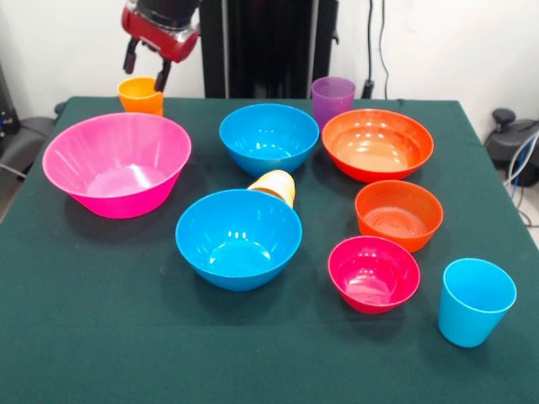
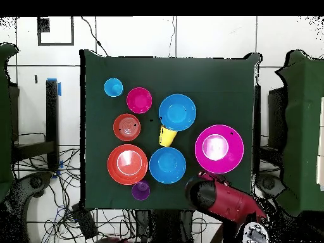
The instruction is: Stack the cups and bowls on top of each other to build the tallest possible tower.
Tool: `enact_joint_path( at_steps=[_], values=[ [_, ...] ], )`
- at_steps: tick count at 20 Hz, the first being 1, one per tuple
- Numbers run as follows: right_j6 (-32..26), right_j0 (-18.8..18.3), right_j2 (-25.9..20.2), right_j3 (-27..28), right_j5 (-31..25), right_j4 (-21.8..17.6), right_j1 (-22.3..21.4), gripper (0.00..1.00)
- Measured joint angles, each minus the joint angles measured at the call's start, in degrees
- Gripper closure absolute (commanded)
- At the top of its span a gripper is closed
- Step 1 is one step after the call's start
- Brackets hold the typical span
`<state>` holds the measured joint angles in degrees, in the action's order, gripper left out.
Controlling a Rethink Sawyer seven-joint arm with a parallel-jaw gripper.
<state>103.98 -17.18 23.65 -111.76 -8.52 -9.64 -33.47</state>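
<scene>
My gripper [image 1: 146, 69] hangs at the far left, just above the upright orange cup [image 1: 141, 95], open and empty. The large pink bowl [image 1: 118, 164] [image 2: 219, 149] sits in front of that cup. Two blue bowls [image 1: 269, 137] [image 1: 238, 238] stand mid-table, with the yellow-orange cup [image 1: 274, 187] [image 2: 167, 135] lying on its side between them. The purple cup [image 1: 333, 99] [image 2: 141, 189] stands upright, alone, behind the wide orange-red bowl [image 1: 377, 144]. The small orange bowl [image 1: 398, 214], the small magenta bowl [image 1: 374, 273] and the light blue cup [image 1: 475, 301] stand apart at the right. Nothing is stacked.
The green cloth table [image 1: 101, 337] holds everything. In the overhead view the red arm [image 2: 218, 197] covers the orange cup. Cables and a black stand lie beyond the table's far edge.
</scene>
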Motion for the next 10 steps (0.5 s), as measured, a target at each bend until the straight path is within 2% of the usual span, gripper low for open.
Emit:
enact_joint_path(
  at_steps=[10],
  values=[
    [0.00, -6.64, -0.53, 0.02, 5.55, 0.01, 4.30, 0.00]
  ],
)
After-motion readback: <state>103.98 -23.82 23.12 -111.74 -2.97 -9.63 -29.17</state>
